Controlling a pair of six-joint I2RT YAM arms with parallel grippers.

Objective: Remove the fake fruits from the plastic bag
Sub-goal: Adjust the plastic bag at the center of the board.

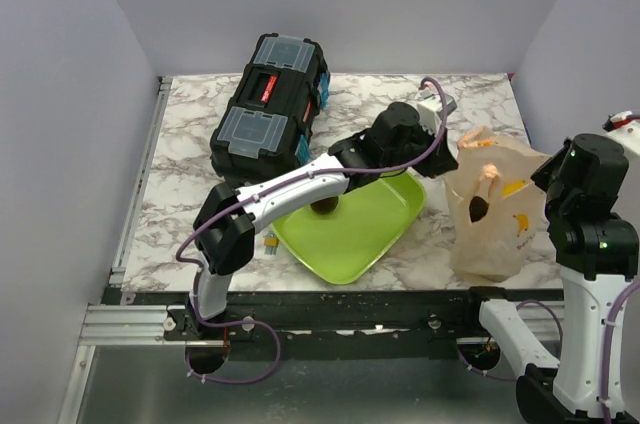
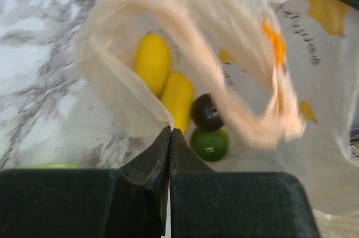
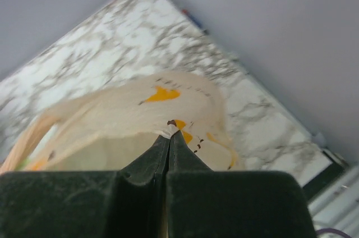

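Left pincer [image 2: 170,132] on plastic bag [image 2: 112,64] rim

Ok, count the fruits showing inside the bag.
4. A yellow fruit at the upper left, a second yellow one against it, a dark one to their right, and a green one just below that. The bag may hide more in its folds.

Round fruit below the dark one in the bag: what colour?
Green; the fruit inside the bag shows best in the left wrist view.
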